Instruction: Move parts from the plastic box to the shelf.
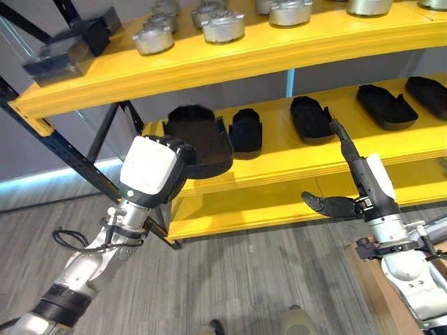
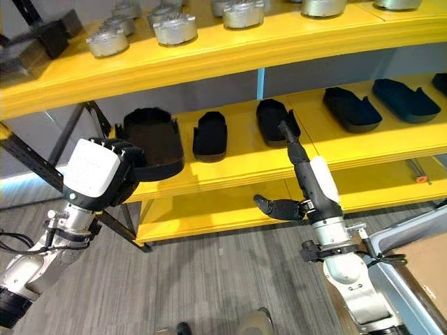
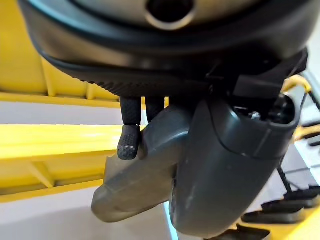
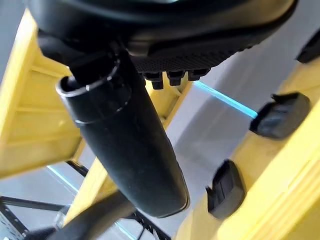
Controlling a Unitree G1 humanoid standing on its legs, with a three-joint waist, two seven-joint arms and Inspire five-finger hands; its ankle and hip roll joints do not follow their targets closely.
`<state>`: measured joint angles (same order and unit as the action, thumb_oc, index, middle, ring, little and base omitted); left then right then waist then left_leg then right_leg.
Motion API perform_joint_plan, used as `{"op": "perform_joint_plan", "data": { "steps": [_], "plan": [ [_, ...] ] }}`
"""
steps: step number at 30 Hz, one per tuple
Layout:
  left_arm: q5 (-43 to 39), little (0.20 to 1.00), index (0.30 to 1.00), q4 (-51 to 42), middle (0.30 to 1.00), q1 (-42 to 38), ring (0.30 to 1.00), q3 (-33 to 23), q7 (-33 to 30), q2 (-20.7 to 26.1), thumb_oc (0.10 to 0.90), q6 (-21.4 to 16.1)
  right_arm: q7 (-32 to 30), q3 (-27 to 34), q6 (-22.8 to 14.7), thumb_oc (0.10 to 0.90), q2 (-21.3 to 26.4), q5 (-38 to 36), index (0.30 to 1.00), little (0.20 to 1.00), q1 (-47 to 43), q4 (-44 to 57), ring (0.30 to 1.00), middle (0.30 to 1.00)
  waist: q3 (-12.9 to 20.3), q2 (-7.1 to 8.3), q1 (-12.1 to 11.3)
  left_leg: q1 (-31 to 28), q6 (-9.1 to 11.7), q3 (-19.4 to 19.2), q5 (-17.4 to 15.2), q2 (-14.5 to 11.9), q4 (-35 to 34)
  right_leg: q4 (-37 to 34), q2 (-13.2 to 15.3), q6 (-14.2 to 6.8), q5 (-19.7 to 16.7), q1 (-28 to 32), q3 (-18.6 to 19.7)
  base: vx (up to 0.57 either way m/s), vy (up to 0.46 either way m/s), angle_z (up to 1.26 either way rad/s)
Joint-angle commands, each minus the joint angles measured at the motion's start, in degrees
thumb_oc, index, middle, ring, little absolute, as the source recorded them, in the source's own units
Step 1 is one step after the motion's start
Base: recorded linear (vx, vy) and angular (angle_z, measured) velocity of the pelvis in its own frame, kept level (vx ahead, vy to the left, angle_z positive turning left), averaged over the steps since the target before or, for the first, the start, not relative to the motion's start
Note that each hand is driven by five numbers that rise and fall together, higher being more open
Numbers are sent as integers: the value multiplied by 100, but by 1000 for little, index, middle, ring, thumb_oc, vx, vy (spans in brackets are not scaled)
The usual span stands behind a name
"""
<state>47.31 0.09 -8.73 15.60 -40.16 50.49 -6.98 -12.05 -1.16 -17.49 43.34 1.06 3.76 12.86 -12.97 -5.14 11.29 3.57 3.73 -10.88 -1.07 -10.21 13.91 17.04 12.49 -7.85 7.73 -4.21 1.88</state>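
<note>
Up close, my left hand [image 1: 150,171] has its fingers [image 3: 129,142] curled over the rim of a large black part [image 1: 202,143], a shallow, matte, shoe-shaped tray of moulded plastic; the grip is clamped on its near left edge, and the white cover on the back of the hand faces me. The part is held in the air in front of the left end of the middle shelf [image 1: 293,157].

My right hand [image 2: 311,185] is held with fingers [image 2: 290,139] straight and spread from the thumb, holding nothing; the long fingers point up toward the shelf's front edge, near a black part [image 2: 276,118] but apart from it as far as I can judge, while the thumb sticks out to the left.

Further out, other black parts lie in a row along the same shelf: a small squarish one [image 1: 246,129] just right of the held tray, then longer oval ones [image 1: 384,105] toward the right. On the upper shelf [image 1: 230,59] stand round, dull silver metal castings [image 1: 223,26], and a dark blocky piece [image 1: 70,49] sits at its left end. Both shelves are smooth yellow boards on a dark steel frame [image 1: 98,150], above a grey wood-grain floor [image 1: 244,279].
</note>
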Motion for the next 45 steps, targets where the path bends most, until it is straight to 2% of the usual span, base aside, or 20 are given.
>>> {"op": "perform_joint_plan", "data": {
  "steps": [1,3,5,6,8,10,11,12,16,17,18,19,21,22,24,30,35,38,42,45],
  "plan": [
    [-419,300,300,-237,300,-170,300,-1131,-921,55,400,172,169,108,-748,900,142,-117,1000,1000,-558,589,1000,1000,249,198,157,-453,216,158,677,-633,-860,-148,-487,441,250,256,-81,235,449,-36],
    [-459,300,300,-116,300,31,300,-1320,-981,85,400,89,296,197,-794,900,300,-272,1000,1000,-511,613,1000,1000,274,180,241,-608,436,129,1228,-1048,-1302,-62,-380,400,302,206,19,193,424,-48],
    [-513,300,300,-80,300,58,300,-1341,-1010,96,400,75,323,241,-857,900,386,-331,1000,1000,-517,570,1000,1000,279,136,291,-700,476,33,1214,-1093,-1466,-25,-281,355,320,185,13,172,397,-31],
    [-513,300,300,-70,300,99,300,-1357,-1006,97,400,93,418,282,-930,900,450,-388,1000,1000,-543,501,1000,1000,268,67,270,-771,513,192,1010,-984,-1496,68,-202,254,326,127,136,246,509,-38],
    [-444,300,300,-24,300,69,300,-1381,-968,63,400,-93,410,276,-869,900,444,-326,1000,1000,-571,449,1000,1000,272,24,253,-772,500,86,656,-791,-1391,56,-56,121,255,165,139,227,466,-39],
    [-469,300,300,-131,300,-68,300,-1262,-859,92,400,-206,335,266,-854,900,362,-138,1000,1000,-530,444,1000,1000,347,61,198,-788,388,-67,163,-451,-1256,-222,218,-148,-40,247,30,165,340,-15],
    [-446,300,300,-145,300,-131,300,-1230,-806,88,400,-289,288,224,-803,900,343,-143,1000,1000,-544,448,1000,1000,374,77,169,-789,355,-80,85,-366,-1228,-300,288,-186,-140,264,0,173,355,-11],
    [-273,300,300,-198,300,-335,300,-1104,-597,109,400,-328,219,95,-638,900,228,-183,1000,1000,-622,433,1000,1000,472,167,88,-749,255,-91,-105,-172,-1160,-606,483,-272,-425,343,-79,116,247,-4],
    [-461,300,300,-170,300,-839,300,-802,-277,380,400,-274,128,-19,-528,900,99,-117,1000,1000,-673,433,1000,1000,634,287,2,-659,59,-77,-337,115,-1069,-962,686,-344,-718,457,-244,114,225,4],
    [-520,300,300,-112,300,-901,300,-793,-195,442,400,-325,256,13,-510,900,27,-222,1000,1000,-640,455,1000,1000,655,339,-104,-645,-27,-166,-372,163,-1046,-882,778,-308,-776,445,-602,76,149,9],
    [-496,300,300,-120,300,-895,300,-806,-164,442,400,-331,300,14,-510,900,5,-252,1000,1000,-637,457,1000,1000,652,353,-132,-645,-47,-192,-376,168,-1039,-837,802,-300,-794,429,-686,78,145,-12],
    [-371,300,300,-113,300,-772,300,-818,-194,431,400,-291,558,-104,-595,900,-94,-474,1000,1000,-677,461,1000,1000,562,404,-212,-768,-139,-330,-426,184,-1061,-149,966,-371,-1137,118,-925,93,28,-28],
    [-141,300,300,-59,300,-613,300,-871,-292,357,400,-351,776,-130,-650,900,-195,-576,1000,1000,-589,594,1000,1000,506,472,-52,-884,-144,-398,-374,172,-1224,-536,406,-339,-919,-115,-352,126,-135,-88],
    [27,300,300,-33,300,-741,300,-713,-295,264,400,-209,845,-137,-796,900,-189,-571,1000,1000,-540,564,1000,1000,519,521,98,-895,-155,-315,-462,239,-1257,-1236,217,-361,-1206,-238,-10,110,-205,-92],
    [30,300,300,42,300,-977,300,-523,-243,222,400,-131,960,-95,-915,900,-188,-577,1000,1000,-475,509,1000,1000,531,543,215,-925,-236,-161,-556,325,-1303,-1466,13,-448,-1245,-207,424,137,-189,9],
    [-279,300,300,421,300,-1361,300,-165,-325,397,400,-214,1066,-36,-1004,900,-43,-665,1000,1000,-389,472,1000,1000,531,507,278,-1019,-183,-162,-516,286,-1320,-1352,-116,-344,-1084,-128,251,117,-140,29],
    [-195,300,300,300,300,-859,300,-422,-422,247,400,-119,1434,82,-1163,900,107,-834,1000,1000,-321,517,1000,1000,515,463,260,-1173,-91,-206,-519,217,-1285,-1468,-166,-252,-951,190,244,147,15,-4],
    [-163,300,300,339,300,-618,300,-539,-569,313,400,-50,1516,-22,-1180,900,255,-916,1000,1000,-516,488,1000,1000,545,461,165,-1207,-100,-163,-617,307,-1169,-1673,-114,-267,-1034,362,282,83,154,-13],
    [-174,300,300,414,300,-644,300,-558,-660,367,400,-65,1341,-286,-1090,900,278,-761,1000,1000,-843,397,1000,1000,564,488,24,-1090,-291,-67,-837,583,-911,-1701,15,-379,-1127,456,353,71,279,-5],
    [-241,300,300,372,300,-899,300,-514,-508,371,400,-185,1006,-409,-926,900,156,-530,1000,1000,-939,340,1000,1000,590,515,-142,-930,-519,85,-974,878,-755,-1348,219,-309,-1147,392,169,65,269,-2]
  ]
}}
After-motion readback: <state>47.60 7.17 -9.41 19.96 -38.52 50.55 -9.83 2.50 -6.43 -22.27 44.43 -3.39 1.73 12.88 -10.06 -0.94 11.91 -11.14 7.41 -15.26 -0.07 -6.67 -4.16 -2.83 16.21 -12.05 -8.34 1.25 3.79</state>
